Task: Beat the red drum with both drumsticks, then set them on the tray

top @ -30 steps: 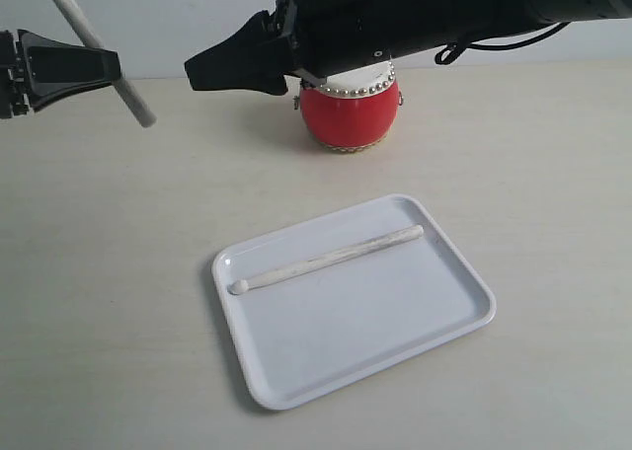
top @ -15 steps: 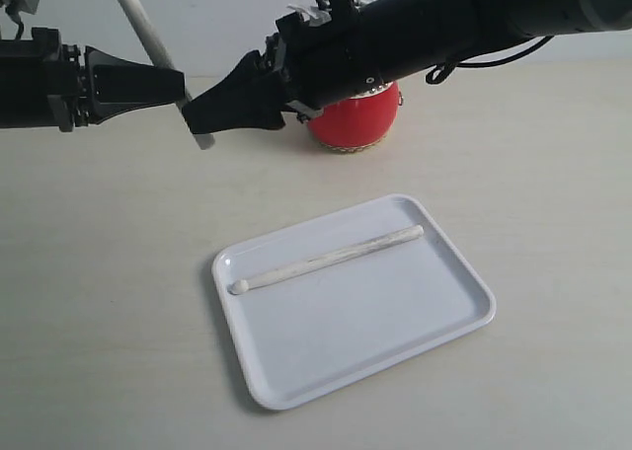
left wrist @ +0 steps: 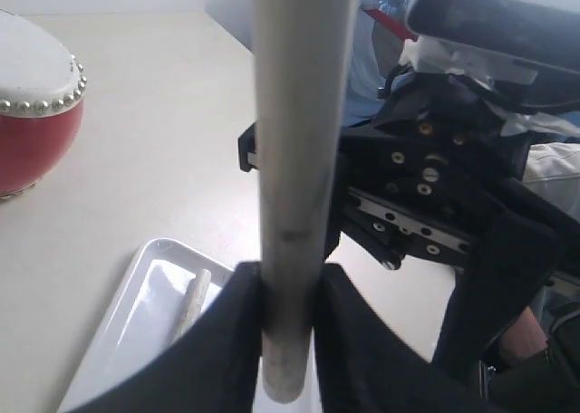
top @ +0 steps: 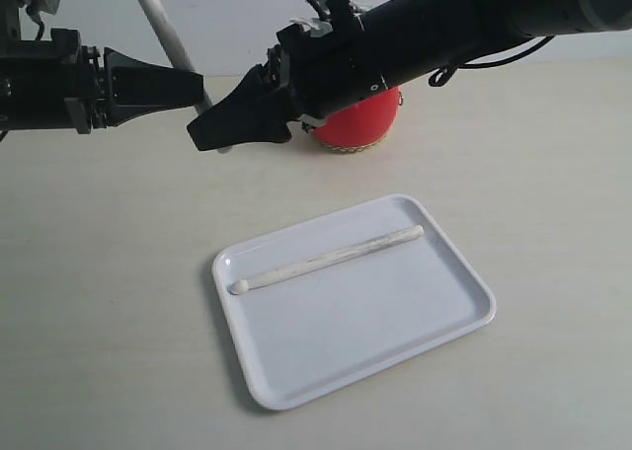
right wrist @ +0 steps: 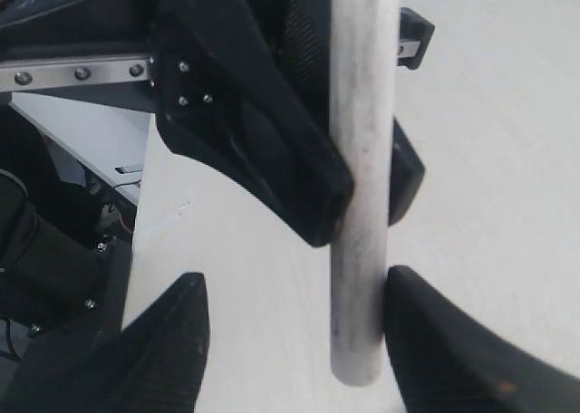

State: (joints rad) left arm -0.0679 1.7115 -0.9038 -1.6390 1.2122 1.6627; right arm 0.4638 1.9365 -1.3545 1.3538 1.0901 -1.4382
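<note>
Exterior view: arm (top: 434, 31) before red drum (top: 367, 126)

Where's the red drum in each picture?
Exterior view: the red drum peeks out behind the right arm, beyond the tray.
Left wrist view: the red drum is cut by the picture's edge, apart from the tray.
Right wrist view: not in it.
Shared landmark: the drumstick in the left gripper, seen in all three.

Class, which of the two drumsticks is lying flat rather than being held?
The lower drumstick lies flat on the tray; the other drumstick stands steeply, clamped in the left claw.
</note>
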